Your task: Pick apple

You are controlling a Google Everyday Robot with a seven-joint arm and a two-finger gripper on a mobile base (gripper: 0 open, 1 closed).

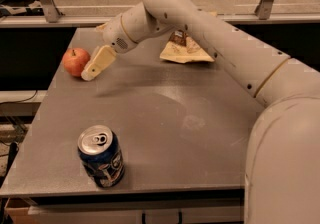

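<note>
Where the grey desk reaches its far left corner, a small red-orange apple rests on the surface with its short stem pointing up. Just to the right of the apple, the pincer of a white robot arm slants down towards the desk. Its cream-coloured tip is right beside the fruit's lower right side, possibly touching it (the view does not settle that). Whether the pincer is apart or together cannot be told from this angle. The arm stretches away from the apple to the right and towards the viewer, filling the near right corner of the view. Further right of the apple, past the arm's wrist, a crumpled snack bag lies flat at the far side of the desk. Well in front of the apple, near the front edge, a blue drinks can stands upright, its silver top and pull tab showing.
</note>
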